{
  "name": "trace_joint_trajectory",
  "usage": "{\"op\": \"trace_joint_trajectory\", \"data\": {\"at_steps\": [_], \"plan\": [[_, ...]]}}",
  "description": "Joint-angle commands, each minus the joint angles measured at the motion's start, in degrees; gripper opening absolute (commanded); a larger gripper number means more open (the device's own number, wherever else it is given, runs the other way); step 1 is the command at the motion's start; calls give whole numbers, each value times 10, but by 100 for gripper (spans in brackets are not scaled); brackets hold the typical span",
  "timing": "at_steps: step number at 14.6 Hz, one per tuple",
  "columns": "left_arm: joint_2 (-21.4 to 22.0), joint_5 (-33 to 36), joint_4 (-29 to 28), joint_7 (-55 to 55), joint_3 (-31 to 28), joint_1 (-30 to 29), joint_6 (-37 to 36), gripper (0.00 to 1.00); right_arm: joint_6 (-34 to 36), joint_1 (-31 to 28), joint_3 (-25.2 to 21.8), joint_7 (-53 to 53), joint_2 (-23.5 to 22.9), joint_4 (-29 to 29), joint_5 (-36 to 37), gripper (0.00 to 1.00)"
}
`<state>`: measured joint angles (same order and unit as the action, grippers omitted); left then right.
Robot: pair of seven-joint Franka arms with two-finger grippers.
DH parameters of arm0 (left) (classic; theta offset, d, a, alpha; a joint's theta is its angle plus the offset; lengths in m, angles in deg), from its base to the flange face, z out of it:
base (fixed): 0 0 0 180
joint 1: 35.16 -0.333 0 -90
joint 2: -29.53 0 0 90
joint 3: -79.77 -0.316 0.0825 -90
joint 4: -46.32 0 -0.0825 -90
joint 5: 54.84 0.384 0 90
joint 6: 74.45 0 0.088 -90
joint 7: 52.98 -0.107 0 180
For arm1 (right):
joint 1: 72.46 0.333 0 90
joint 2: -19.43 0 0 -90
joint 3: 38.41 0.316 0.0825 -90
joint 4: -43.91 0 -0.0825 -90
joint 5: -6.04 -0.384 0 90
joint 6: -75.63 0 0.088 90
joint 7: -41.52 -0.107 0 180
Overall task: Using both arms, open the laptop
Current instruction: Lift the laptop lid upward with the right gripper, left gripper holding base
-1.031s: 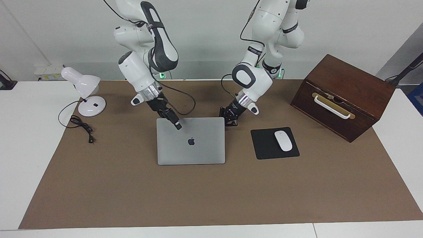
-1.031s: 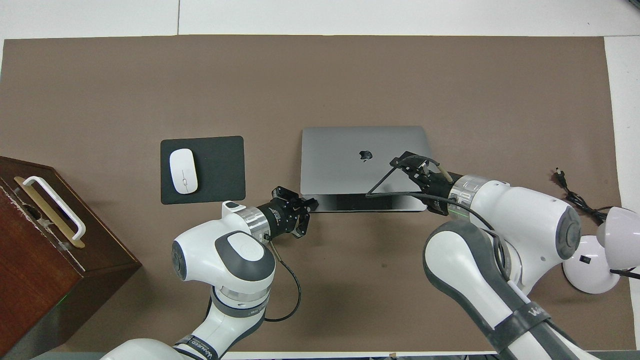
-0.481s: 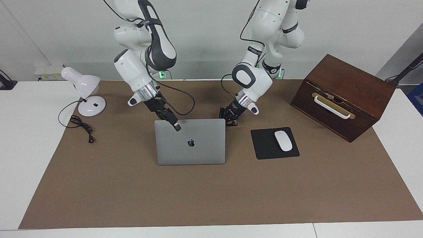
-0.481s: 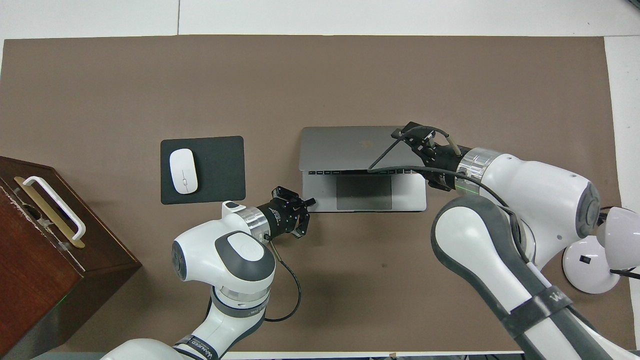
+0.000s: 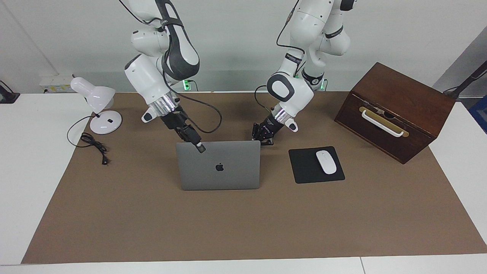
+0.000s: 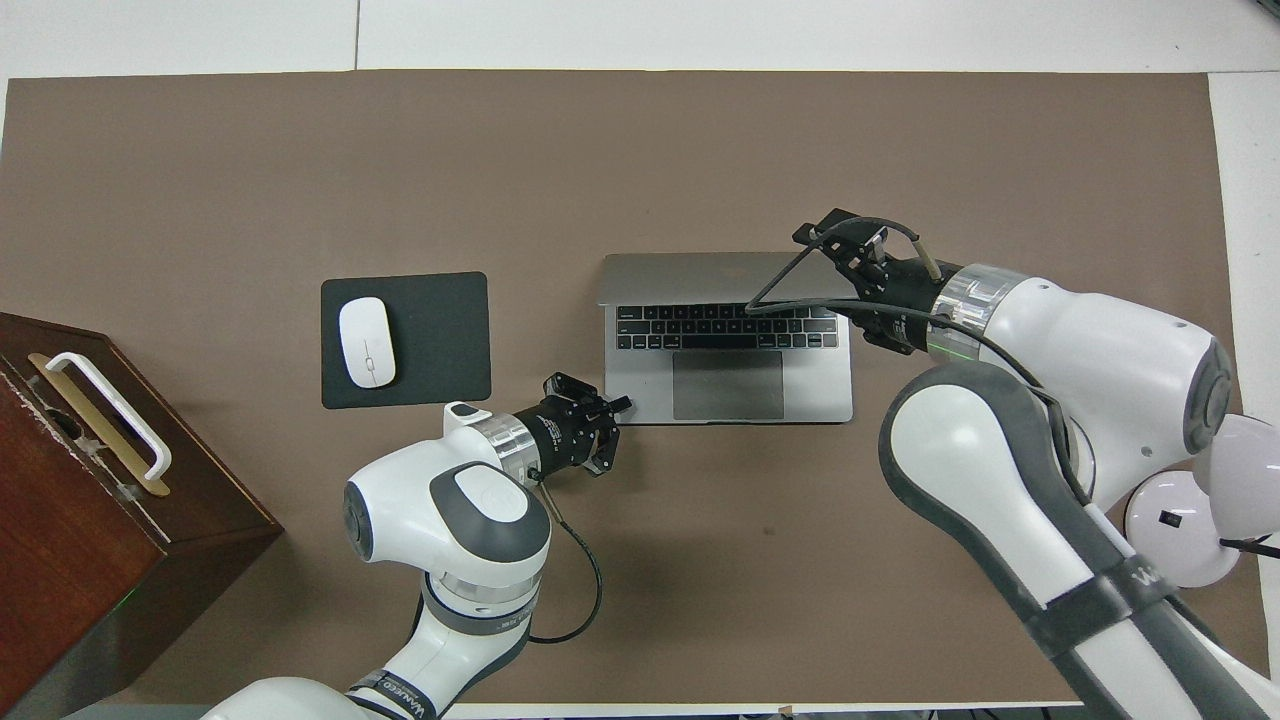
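The silver-grey laptop (image 5: 236,171) stands open in the middle of the brown mat, its lid nearly upright with the apple logo facing away from the robots. In the overhead view its dark keyboard and grey deck (image 6: 730,385) show. My right gripper (image 5: 199,147) is open at the lid's top edge, near the corner toward the right arm's end; it also shows in the overhead view (image 6: 842,245). My left gripper (image 5: 266,141) is low at the deck's corner nearest the robots, toward the left arm's end, seen from above (image 6: 612,408) touching that corner.
A black mouse pad (image 5: 302,167) with a white mouse (image 5: 326,162) lies beside the laptop toward the left arm's end. A brown wooden box (image 5: 395,110) with a white handle stands further that way. A white desk lamp (image 5: 99,106) and its cable (image 5: 93,142) are at the right arm's end.
My right gripper has swung the lid up from slightly raised to nearly upright, rising and moving away from the robots with it. The keyboard has come into sight. The left gripper has stayed at the deck's corner.
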<state>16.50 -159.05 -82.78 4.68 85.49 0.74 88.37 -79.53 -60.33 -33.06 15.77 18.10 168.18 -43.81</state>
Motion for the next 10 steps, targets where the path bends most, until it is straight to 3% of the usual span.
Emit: {"op": "trace_joint_trajectory", "data": {"at_steps": [1,10], "plan": [[-29,-15,11,-16,-9,13,21,0,18,-9,-9,22,-18,-39,-6,100],[-29,-14,11,-16,-9,15,25,0,43,-9,-33,29,-62,-122,-6,100]]}}
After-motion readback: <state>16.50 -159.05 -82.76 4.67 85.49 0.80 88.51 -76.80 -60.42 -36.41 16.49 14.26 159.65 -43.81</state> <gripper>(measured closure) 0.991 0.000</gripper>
